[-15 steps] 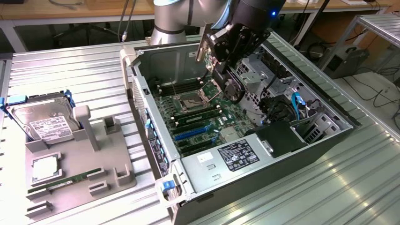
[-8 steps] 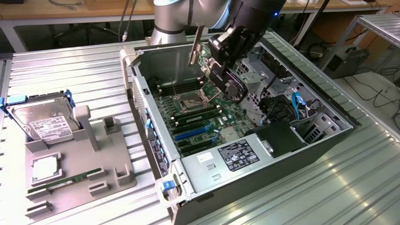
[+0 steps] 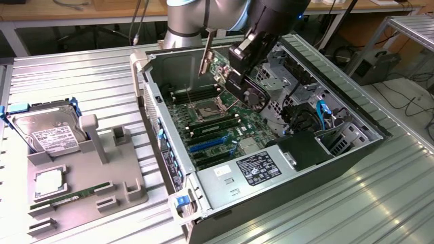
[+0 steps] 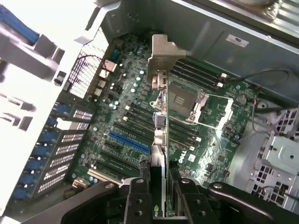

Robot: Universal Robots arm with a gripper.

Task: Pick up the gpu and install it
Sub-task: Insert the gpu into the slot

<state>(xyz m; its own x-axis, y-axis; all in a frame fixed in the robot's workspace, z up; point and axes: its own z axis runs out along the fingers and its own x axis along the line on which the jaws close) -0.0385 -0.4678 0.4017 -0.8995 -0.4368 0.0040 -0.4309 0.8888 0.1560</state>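
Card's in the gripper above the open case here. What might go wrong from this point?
1. The gpu hangs tilted in the gripper over the motherboard, not lined up with the blue slot; it may come down on the CPU socket.
2. Its silver bracket could catch the case's rear wall.
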